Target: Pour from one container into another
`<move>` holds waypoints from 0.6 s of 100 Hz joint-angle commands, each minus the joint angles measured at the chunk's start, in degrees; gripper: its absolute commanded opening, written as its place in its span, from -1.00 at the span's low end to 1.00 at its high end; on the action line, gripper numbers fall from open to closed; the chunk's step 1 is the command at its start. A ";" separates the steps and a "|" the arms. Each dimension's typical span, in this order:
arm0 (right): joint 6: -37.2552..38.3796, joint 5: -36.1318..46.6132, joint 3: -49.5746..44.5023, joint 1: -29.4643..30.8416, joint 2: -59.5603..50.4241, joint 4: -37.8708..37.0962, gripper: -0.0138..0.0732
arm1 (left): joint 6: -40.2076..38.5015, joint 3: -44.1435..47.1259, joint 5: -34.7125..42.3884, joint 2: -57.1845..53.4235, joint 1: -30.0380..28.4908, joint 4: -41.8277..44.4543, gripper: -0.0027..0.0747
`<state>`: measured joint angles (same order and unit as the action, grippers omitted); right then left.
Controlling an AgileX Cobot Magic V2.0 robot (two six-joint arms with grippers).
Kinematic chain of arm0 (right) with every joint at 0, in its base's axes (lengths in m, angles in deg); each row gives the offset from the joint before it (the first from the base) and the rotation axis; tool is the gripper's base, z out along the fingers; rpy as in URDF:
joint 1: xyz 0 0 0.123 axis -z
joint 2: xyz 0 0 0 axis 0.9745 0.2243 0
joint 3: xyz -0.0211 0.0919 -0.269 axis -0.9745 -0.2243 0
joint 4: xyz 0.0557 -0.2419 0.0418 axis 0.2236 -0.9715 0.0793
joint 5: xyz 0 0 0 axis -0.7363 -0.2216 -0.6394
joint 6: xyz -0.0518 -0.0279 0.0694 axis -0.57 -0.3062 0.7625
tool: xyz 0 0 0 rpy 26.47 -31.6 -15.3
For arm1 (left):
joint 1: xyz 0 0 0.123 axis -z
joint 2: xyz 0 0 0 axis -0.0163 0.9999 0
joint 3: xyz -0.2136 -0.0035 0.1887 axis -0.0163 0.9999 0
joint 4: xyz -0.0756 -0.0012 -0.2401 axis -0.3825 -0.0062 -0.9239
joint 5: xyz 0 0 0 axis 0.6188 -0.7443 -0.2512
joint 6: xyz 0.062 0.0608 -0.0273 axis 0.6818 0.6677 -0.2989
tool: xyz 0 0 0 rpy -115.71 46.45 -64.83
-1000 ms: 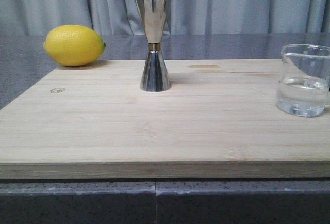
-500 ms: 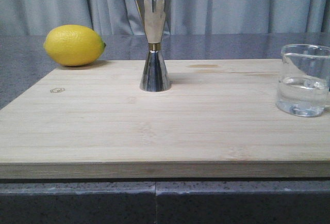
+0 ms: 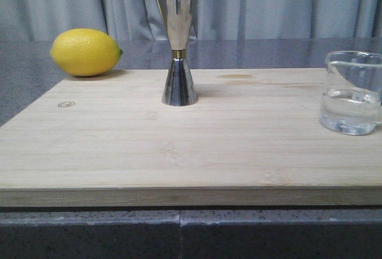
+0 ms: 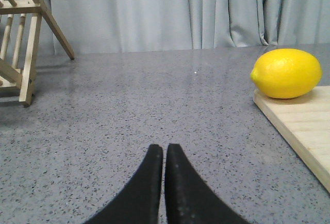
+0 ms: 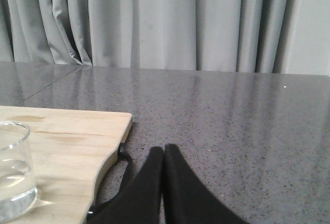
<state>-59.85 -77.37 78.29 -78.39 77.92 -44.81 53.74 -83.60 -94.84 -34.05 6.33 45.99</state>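
The clear glass beaker (image 3: 352, 93), partly filled with clear liquid, stands at the right edge of the wooden board (image 3: 179, 145); its side also shows in the right wrist view as the beaker (image 5: 13, 170). The steel hourglass jigger (image 3: 178, 46) stands upright at the board's middle back. Neither gripper appears in the front view. My left gripper (image 4: 164, 149) is shut and empty above the grey counter, left of the board. My right gripper (image 5: 164, 150) is shut and empty above the counter, just off the board's right side, apart from the beaker.
A yellow lemon (image 3: 86, 52) rests at the board's back left corner, seen too as the lemon (image 4: 286, 73). A wooden rack (image 4: 23, 38) stands farther left on the counter. A black cord loop (image 5: 116, 175) hangs at the board's right edge. Grey curtains close the background.
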 commanded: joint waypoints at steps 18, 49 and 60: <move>-0.52 7.70 -0.50 -0.06 -1.08 3.11 -0.84 | -0.54 1.58 9.73 -1.22 -0.24 -12.75 -0.98; -0.03 -0.17 6.30 -0.06 -0.55 4.50 -0.84 | -0.54 -4.30 7.63 -1.10 -0.24 -18.51 -0.98; -0.03 -4.34 11.23 -0.06 2.05 4.50 -0.84 | -0.11 -8.74 3.31 0.84 -0.24 -18.32 -0.98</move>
<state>-59.85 -83.04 84.23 -78.39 77.92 -40.46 53.63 -87.42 -92.67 -34.05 6.33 28.05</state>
